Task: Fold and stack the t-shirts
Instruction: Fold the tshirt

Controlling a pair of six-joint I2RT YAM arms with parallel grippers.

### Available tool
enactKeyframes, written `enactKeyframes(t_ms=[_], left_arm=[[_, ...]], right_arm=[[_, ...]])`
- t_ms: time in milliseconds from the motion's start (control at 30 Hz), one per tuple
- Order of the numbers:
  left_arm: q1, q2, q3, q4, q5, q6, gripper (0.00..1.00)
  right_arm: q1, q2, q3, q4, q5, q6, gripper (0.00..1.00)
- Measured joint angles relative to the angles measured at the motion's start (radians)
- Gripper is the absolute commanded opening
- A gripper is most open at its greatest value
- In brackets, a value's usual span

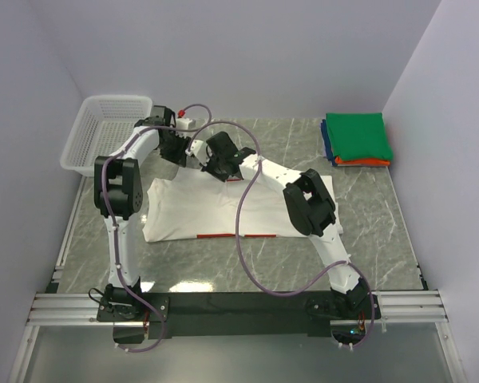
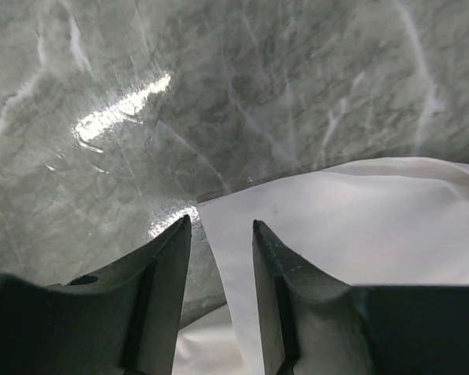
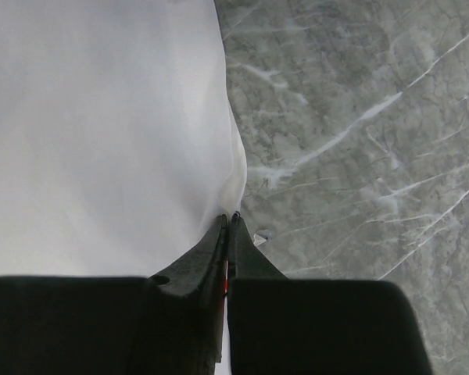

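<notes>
White tee (image 1: pixel 223 214) lies flat mid-table, a bit twd the left edge, w/ red strips showing along its near hem. My right gripper (image 3: pixel 228 220) is at the tee's far edge, fingers pressed tight w/ a pinch of white cloth betw them. My left gripper (image 2: pixel 219 225) is at the same far edge, nearer the left side. Its jaws are apart, and a corner of the cloth runs up betw the two fingers; can't tell if the pads touch it. Grey marble table (image 1: pixel 383 239) is under it all. Folded stack (image 1: pixel 357 137), green on top w/ blue & orange below, sits at the far right corner, well apart from the white tee. White mesh basket (image 1: pixel 104 132) is at the far left corner.
</notes>
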Motion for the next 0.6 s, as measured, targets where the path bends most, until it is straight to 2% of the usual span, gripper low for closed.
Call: enactKeyframes(t_ms=[233, 433, 600], left_arm=[[0.0, 0.032, -0.01, 0.013, -0.012, 0.014, 0.39], [0.0, 0.052, -0.01, 0.027, -0.01, 0.023, 0.31], [0.002, 0.054, -0.01, 0.037, -0.01, 0.026, 0.15]], right_arm=[[0.0, 0.0, 0.0, 0.004, -0.003, 0.0, 0.0], [-0.003, 0.0, 0.0, 0.004, -0.005, 0.0, 0.0], [-0.003, 0.0, 0.0, 0.004, -0.007, -0.001, 0.0]])
